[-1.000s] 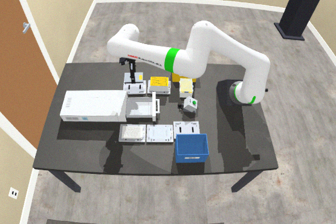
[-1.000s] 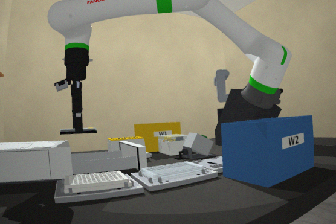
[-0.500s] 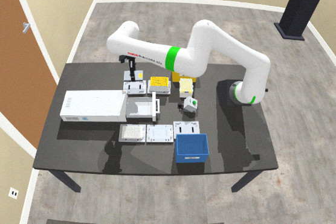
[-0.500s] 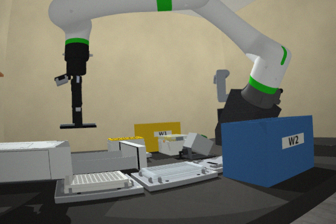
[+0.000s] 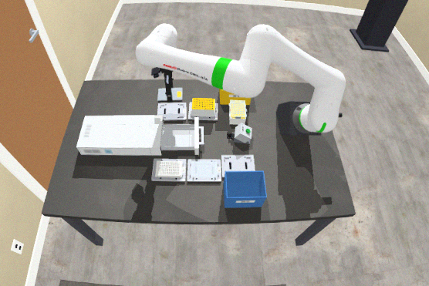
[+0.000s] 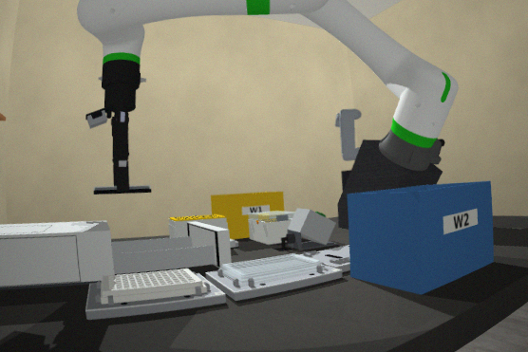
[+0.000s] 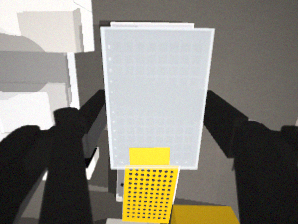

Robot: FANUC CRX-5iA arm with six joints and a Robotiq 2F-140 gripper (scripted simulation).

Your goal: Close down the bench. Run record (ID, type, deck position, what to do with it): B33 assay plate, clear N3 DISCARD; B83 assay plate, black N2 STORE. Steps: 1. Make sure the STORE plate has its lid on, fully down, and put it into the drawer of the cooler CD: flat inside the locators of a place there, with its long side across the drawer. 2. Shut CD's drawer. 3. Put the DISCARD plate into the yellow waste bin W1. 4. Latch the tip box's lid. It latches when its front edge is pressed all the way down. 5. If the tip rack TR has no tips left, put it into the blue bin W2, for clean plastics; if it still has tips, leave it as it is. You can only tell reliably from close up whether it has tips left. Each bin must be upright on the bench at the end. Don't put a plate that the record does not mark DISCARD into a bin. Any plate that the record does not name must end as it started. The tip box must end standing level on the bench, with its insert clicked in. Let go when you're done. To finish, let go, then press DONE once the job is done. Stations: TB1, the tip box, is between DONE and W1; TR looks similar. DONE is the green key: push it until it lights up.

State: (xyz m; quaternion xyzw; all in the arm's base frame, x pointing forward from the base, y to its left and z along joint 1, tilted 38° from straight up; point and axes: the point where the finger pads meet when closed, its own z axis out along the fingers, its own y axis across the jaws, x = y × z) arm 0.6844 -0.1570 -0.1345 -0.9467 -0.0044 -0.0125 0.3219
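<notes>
My gripper (image 6: pixel 122 187) (image 5: pixel 170 95) is shut on a flat black assay plate (image 6: pixel 130 190) with a pale grey top and a yellow tag (image 7: pixel 150 156). It holds the plate level, high above the bench at the back left. In the wrist view the plate (image 7: pixel 157 97) fills the space between the two black fingers. An empty nest (image 5: pixel 171 111) lies below it. The cooler CD (image 5: pixel 119 134) has its drawer (image 5: pixel 181 138) pulled open. A clear plate (image 5: pixel 204 169) sits on a front nest. The yellow bin W1 (image 6: pixel 247 212) stands at the back.
The tip rack TR (image 5: pixel 203 108) with a yellow perforated top and the tip box TB1 (image 5: pixel 238 111) stand beside the empty nest. The green DONE key (image 5: pixel 243 133) is in front of TB1. A white plate (image 5: pixel 167 169), another empty nest (image 5: pixel 238 163) and the blue bin W2 (image 5: pixel 244 189) are near the front.
</notes>
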